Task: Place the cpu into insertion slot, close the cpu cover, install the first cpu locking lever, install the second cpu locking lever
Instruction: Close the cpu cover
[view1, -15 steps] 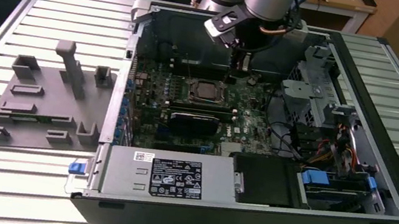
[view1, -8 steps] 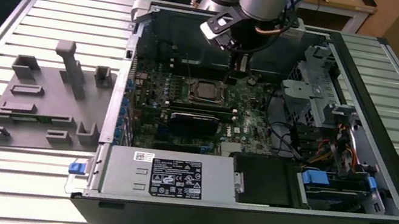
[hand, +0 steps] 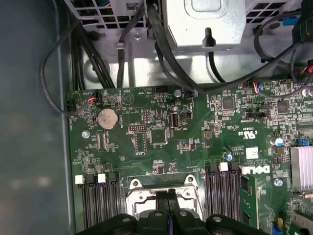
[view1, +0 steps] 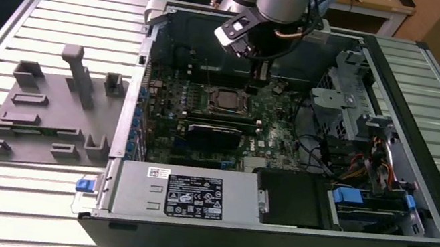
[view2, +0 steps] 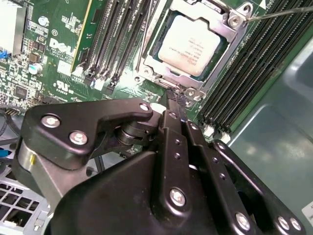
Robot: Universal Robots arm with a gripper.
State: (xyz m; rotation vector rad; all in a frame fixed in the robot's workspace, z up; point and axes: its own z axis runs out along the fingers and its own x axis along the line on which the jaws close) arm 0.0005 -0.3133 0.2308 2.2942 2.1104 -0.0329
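Stage judged: lever locking. Silver-beige square cpu [view2: 190, 49] sitting in silver-rimmed insertion slot [view2: 146, 73], silver-frame cpu cover [view2: 227, 46] lying over it. Black hand [view2: 173, 100] pinched together, gripping nothing, hovering beside slot; precise tip contact needed.

The cpu [view2: 188, 45], a small pale silver square, is seen lying flat in the insertion slot [view2: 157, 55], which is set in the green board [view2: 63, 73]. The thin silver cpu cover [view2: 231, 38] seems to be laid down around it.
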